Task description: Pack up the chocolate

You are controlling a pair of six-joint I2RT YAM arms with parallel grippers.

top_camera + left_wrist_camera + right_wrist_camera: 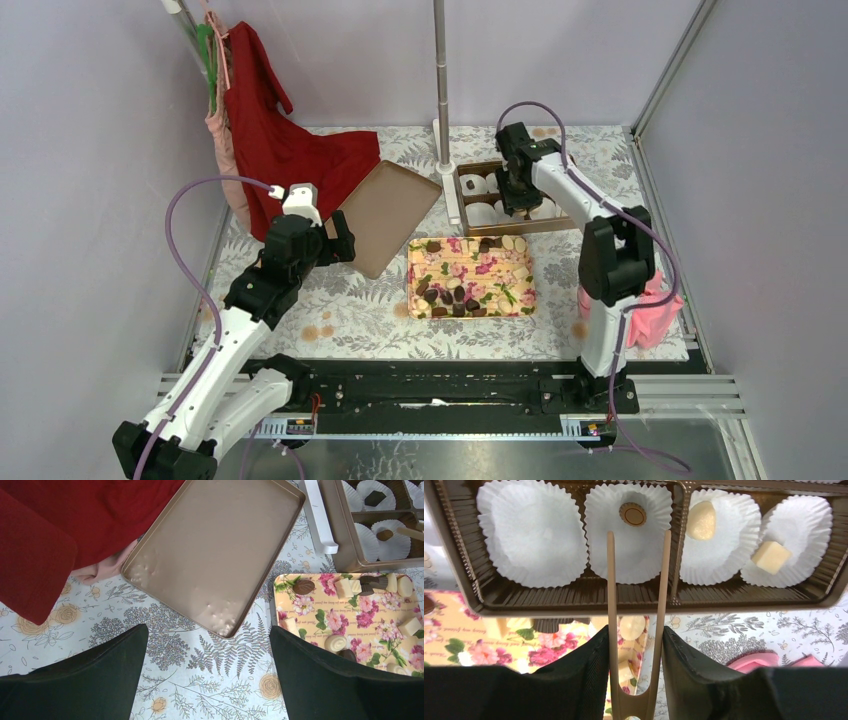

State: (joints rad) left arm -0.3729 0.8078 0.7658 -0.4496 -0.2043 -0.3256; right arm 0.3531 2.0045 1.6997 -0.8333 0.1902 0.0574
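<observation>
Top view: I see dark brown chocolate pieces point(452, 296) among pale ones on the yellow floral rectangular tray point(530, 290). Behind it is a brown divided box point(458, 195) of white crinkled paper cups point(473, 184).

Left wrist: left pincer point(207, 655) spread wide over the tabletop point(200, 690), gold metal pan point(210, 555) ahead.

Right wrist: right pincer point(636, 650) pinching tan tongs point(611, 580), tips apart, just short of one round brown piece point(632, 514) in a cup. Pale pieces sit in the neighbouring cups.

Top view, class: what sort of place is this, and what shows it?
Probably a lab test cell staged for sweet packing: robot arms on a rail, floral tray of chocolate, box of paper cups.
</observation>
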